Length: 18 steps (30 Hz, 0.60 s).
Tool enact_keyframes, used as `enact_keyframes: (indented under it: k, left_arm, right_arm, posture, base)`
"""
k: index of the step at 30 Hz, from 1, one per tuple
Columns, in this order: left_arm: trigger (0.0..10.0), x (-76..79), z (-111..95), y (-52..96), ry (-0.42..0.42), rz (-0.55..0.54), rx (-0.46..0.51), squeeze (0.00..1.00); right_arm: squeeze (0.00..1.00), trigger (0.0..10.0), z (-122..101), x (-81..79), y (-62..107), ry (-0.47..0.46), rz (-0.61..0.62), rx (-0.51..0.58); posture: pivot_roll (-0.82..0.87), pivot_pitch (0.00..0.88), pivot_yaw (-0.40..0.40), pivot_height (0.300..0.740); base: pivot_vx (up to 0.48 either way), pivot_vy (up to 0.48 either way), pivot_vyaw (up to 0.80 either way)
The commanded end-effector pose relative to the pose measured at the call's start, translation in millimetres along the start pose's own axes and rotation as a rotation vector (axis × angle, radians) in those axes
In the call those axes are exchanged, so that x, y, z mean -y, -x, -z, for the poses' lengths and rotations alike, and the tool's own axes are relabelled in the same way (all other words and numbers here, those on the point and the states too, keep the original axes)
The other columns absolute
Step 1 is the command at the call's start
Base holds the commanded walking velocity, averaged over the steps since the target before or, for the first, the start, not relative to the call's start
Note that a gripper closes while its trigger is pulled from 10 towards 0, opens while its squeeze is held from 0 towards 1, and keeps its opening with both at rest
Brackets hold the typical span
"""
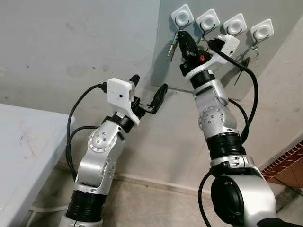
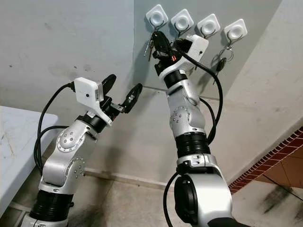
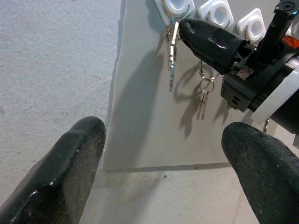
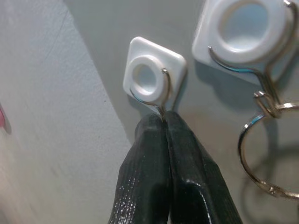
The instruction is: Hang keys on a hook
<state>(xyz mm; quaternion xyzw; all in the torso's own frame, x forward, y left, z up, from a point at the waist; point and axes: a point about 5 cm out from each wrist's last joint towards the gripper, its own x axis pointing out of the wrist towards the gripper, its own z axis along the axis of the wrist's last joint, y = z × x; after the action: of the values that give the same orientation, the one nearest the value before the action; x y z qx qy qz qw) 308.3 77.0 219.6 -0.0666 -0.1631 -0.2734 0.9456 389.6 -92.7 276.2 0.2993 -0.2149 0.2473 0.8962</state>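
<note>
Several white hooks sit in a row on a grey board [image 1: 163, 61] on the wall. My right gripper [image 1: 182, 39] is raised to the leftmost hook [image 1: 182, 16] and is shut on the wire ring [image 4: 156, 95] of a key bunch. In the right wrist view the wire of the leftmost hook [image 4: 148, 74] shows just above my pinched fingertips [image 4: 154, 128]. The silver keys [image 1: 173, 47] dangle below the hook, seen also as keys [image 3: 173, 51] in the left wrist view. My left gripper [image 1: 149, 90] is open and holds nothing, lower down and to the left of the board.
A second key ring [image 4: 266, 140] hangs from the neighbouring hook [image 1: 208, 21]. A dark key fob [image 1: 244, 64] hangs under the rightmost hook [image 1: 262, 30]. A white table [image 1: 23, 142] stands at the left. Red tiles [image 1: 289, 170] show at the lower right.
</note>
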Motion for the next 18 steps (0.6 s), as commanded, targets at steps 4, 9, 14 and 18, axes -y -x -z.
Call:
enact_keyframes:
  k: [4,9,14,18]
  left_arm:
    - [10.0,1.2,-3.7,1.3,0.005,-0.01,0.011,0.0]
    - [10.0,1.7,-3.6,1.8,0.008,-0.009,0.012,0.0]
    - [10.0,2.6,-3.2,2.3,0.012,-0.008,0.009,0.0]
    - [10.0,3.6,-3.4,2.5,0.015,-0.007,0.009,0.0]
  right_arm:
    - [0.0,10.0,-4.8,8.0,1.2,-0.115,0.057,0.021]
    - [0.0,10.0,-5.2,8.6,3.6,-0.124,0.051,0.028]
    - [0.0,10.0,-1.9,9.1,6.2,-0.195,0.052,0.008]
    - [0.0,10.0,0.7,9.0,8.0,-0.253,0.049,-0.006]
  posture:
    - [0.01,0.093,-0.075,0.74]
    - [0.01,0.091,-0.074,0.74]
    - [0.01,0.09,-0.073,0.74]
    - [0.01,0.092,-0.075,0.74]
  base:
    - [0.0,0.0,0.0]
    - [0.0,0.0,0.0]
    - [0.0,0.0,0.0]
    - [0.0,0.0,0.0]
